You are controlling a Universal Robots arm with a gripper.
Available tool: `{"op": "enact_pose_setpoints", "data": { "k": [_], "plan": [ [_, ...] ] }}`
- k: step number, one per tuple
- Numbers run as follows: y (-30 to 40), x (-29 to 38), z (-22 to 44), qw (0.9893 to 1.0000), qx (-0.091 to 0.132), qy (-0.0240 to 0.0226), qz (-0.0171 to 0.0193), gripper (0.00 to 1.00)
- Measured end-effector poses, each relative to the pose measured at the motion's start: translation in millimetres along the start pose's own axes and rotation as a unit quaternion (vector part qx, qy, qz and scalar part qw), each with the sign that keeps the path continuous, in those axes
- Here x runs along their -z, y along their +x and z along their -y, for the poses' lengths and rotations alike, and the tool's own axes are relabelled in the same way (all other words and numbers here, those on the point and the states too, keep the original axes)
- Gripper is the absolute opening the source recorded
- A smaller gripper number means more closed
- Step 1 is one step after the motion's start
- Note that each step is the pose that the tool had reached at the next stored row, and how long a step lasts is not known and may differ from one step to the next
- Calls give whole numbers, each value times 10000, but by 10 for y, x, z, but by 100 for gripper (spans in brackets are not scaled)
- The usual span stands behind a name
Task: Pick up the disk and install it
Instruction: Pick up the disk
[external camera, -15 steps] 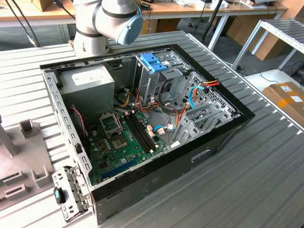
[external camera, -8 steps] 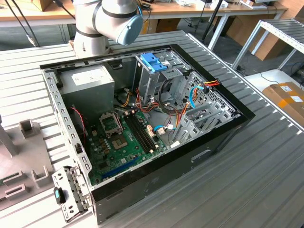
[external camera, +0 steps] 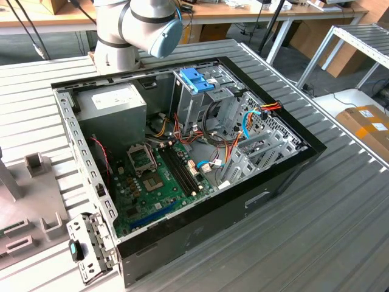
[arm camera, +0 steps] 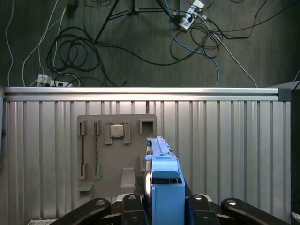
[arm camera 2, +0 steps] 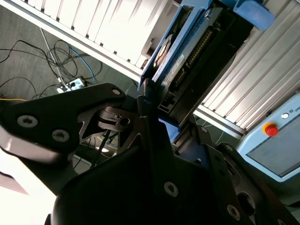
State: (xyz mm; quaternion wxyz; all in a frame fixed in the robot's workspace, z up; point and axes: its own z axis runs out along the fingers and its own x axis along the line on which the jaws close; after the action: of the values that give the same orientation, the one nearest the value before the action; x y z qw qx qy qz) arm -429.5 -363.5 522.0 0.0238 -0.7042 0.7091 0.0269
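In both wrist views my gripper (arm camera: pixel 161 208) is shut on the disk (arm camera: pixel 165 187), which I hold on edge high above the ribbed metal table. The disk's blue plastic bracket faces the first wrist camera. In the second wrist view the disk (arm camera 2: pixel 187 47) shows its dark side, a strip of white label and the blue bracket, clamped between my black fingers (arm camera 2: pixel 140 101). In the exterior view the open computer case (external camera: pixel 255 201) lies on the table with its metal drive cage (external camera: pixel 194 103) topped by a blue latch (external camera: pixel 197 79). My arm's base (external camera: pixel 130 30) stands behind the case.
A grey power-supply box (external camera: pixel 112 103) and the motherboard (external camera: pixel 161 176) sit inside the case. A grey parts tray (arm camera: pixel 117 154) holding a chip (arm camera: pixel 116 130) lies below the disk, at the exterior view's left (external camera: pixel 36 201). Cables cover the floor beyond the table edge (arm camera: pixel 140 90).
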Motion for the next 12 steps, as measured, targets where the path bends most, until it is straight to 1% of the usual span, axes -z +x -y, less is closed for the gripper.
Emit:
{"op": "enact_pose_setpoints", "data": {
  "k": [2, 8, 12],
  "plan": [
    [-1, 23, 1, 10000, 0, 0, 0, 37],
    [14, 25, 9, 10000, 0, -1, -5, 37],
    [25, 24, 37, 10000, 0, 0, -5, 37]
  ]
}}
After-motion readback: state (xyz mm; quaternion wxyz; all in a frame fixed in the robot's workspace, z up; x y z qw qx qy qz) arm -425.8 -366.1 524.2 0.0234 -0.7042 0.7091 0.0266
